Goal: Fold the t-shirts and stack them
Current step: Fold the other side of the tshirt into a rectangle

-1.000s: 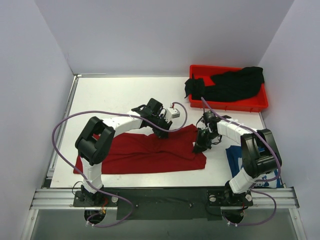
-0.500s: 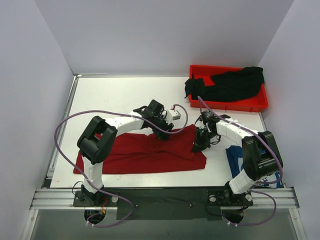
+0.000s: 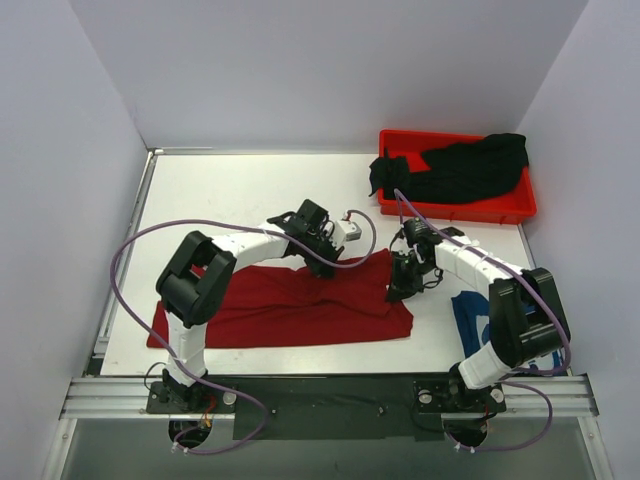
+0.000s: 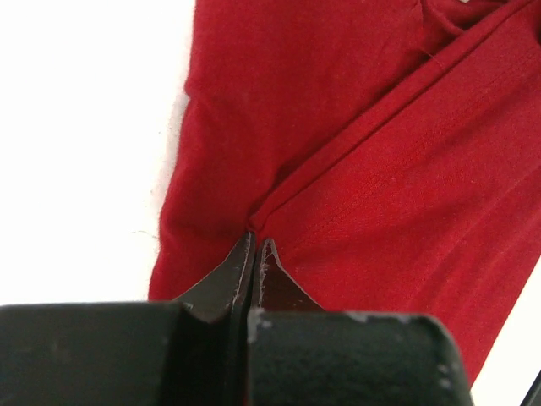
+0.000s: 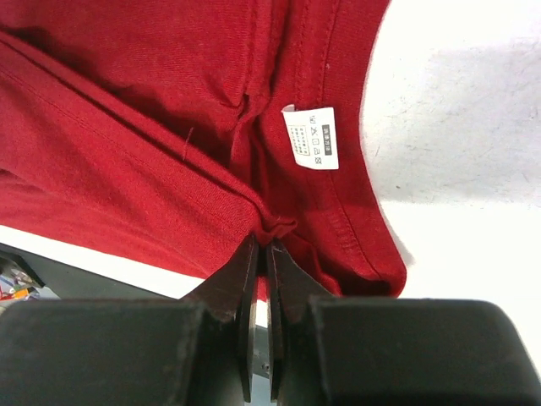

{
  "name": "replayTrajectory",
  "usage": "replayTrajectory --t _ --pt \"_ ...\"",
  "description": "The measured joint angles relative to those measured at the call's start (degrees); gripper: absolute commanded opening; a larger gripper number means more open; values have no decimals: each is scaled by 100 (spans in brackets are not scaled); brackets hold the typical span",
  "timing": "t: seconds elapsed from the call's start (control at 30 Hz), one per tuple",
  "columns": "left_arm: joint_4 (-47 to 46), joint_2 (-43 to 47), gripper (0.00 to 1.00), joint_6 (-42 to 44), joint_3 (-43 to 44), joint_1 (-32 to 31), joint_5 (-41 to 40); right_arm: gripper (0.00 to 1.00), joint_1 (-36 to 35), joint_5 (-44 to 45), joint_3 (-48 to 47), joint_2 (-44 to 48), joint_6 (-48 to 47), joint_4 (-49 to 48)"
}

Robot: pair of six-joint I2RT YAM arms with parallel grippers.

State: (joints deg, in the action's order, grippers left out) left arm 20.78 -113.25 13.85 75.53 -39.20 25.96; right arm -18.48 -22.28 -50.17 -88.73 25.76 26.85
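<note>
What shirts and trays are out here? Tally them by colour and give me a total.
dark red t-shirt: 1
black t-shirt: 1
blue t-shirt: 1
bright red tray: 1
Total: 4

Open table (image 3: pixel 230 190) stretches behind the red shirt (image 3: pixel 280 310), left of the tray (image 3: pixel 500 212). The tray, heaped with the black shirt (image 3: pixel 460 170), blocks the far right corner. The left tool (image 3: pixel 322 267) sits low on the red shirt's far edge and the right tool at its right end, a narrow gap between them. The walls (image 3: pixel 60 150) hem the table on three sides.
</note>
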Motion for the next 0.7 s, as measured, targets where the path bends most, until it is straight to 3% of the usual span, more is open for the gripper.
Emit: replayTrajectory --t 0.4,0.5,0.57,0.6,0.63,0.7 --pt "-7 170 1 -15 -129 310 83 0 -111 85 -184 149 -577 -378" --pt "-48 177 2 -17 -236 326 85 9 -7 175 -186 -70 -616 -509" --pt "-48 186 11 -17 -295 323 92 23 13 236 -186 -219 -640 -588" --pt "-48 190 23 -13 -313 323 92 27 13 291 -186 -267 -640 -608" --pt "-46 192 28 -13 -328 326 92 32 13 354 -186 -289 -636 -610" --pt "-39 199 38 4 -348 326 87 36 13 509 -186 -297 -647 -590"
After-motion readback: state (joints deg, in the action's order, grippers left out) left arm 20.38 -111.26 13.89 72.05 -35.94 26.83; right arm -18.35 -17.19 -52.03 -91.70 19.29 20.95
